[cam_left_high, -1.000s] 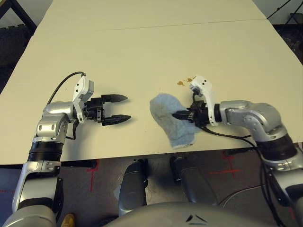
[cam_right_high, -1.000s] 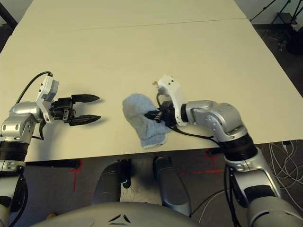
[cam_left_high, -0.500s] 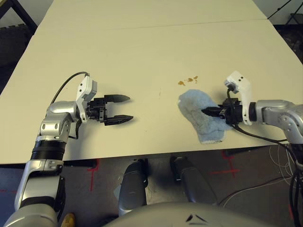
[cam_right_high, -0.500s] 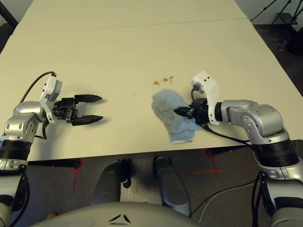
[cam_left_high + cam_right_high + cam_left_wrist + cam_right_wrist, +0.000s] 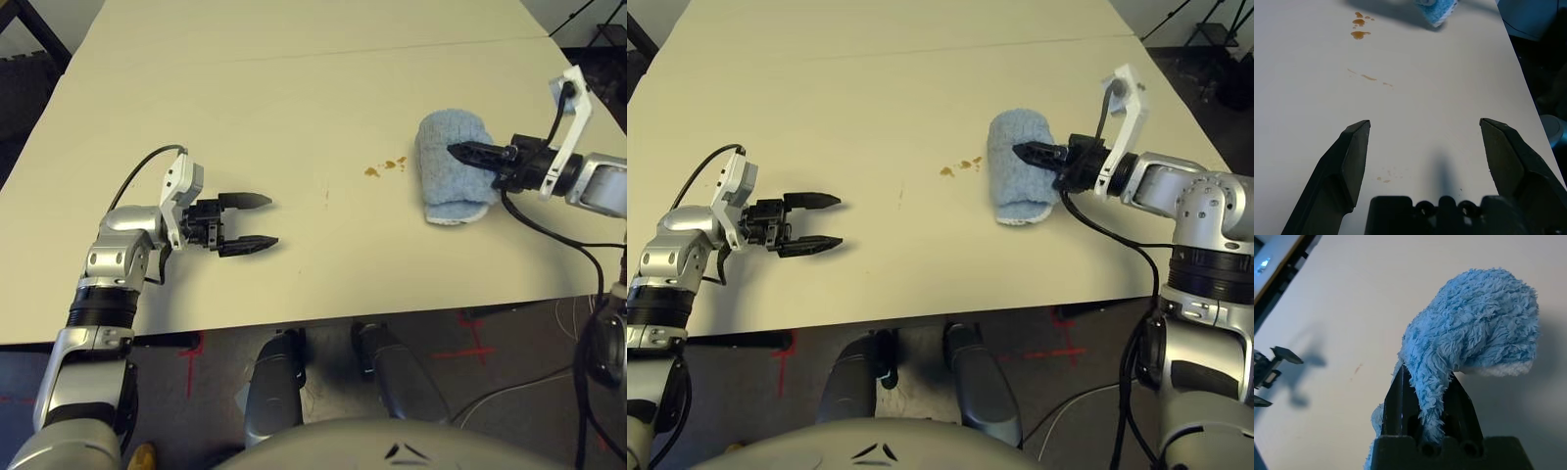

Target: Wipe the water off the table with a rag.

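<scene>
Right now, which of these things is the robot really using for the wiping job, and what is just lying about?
Part of the job:
- rag, clamped in the right gripper
- water, brownish droplets beside the rag
- table

Lying about:
- cables on the floor
- left gripper, jaws open, holding nothing

fluffy terry rag (image 5: 453,174), smooth matt table (image 5: 294,108)

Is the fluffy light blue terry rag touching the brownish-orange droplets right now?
Apart. In the left eye view, bare cream table separates the rag, pinched in the right gripper, from the droplets.
</scene>
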